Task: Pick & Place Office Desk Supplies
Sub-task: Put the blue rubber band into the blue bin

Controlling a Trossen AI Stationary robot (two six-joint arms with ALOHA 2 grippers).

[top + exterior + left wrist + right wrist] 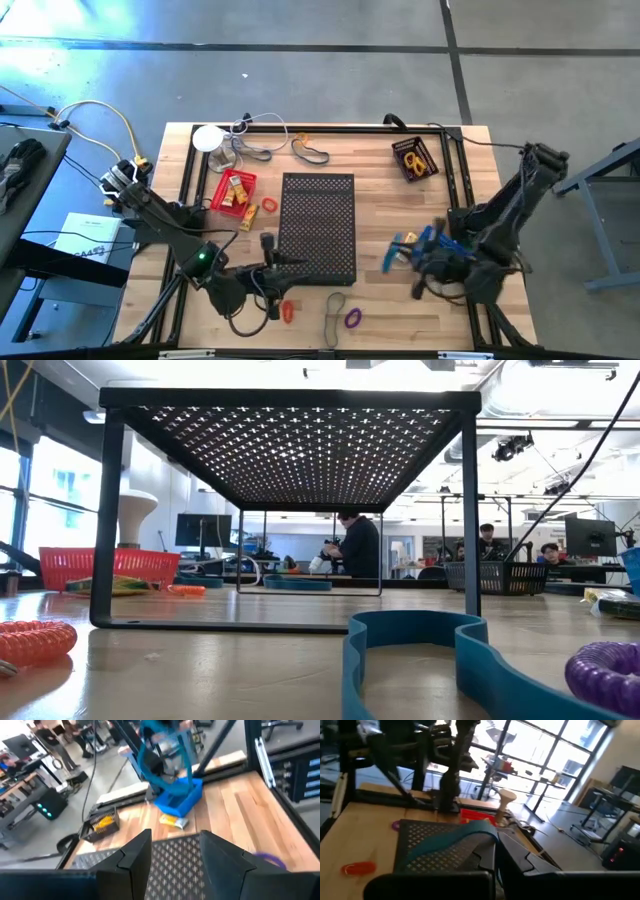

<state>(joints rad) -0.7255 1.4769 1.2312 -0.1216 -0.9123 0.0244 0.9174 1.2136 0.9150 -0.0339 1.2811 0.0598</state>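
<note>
My right gripper point(408, 250) hangs over the table's right half, shut on a blue band point(445, 842), which also shows as a loop point(165, 755) in the left wrist view. My left gripper point(175, 847) is open and holds nothing. It points level over the near left corner of the black perforated stand point(318, 225). A red loop point(288, 312), a thin band point(334, 302) and a purple loop point(352, 318) lie on the table near its front edge. An orange loop point(268, 206) lies beside the red basket point(233, 190). My right gripper pinches the blue band between its two shut fingers, at a stretch of the strip point(482, 831) right by the fingertips. The fingers lie about level and point toward the table's far left. The rest of the band curves away slack in front of the fingers, above the table.
A blue open basket and a small yellow piece point(174, 821) sit on the table under the right gripper. A black basket point(415, 158) holding yellow pieces stands at the far right. A white disc with cords point(208, 138) and loose bands point(310, 152) lie at the far edge.
</note>
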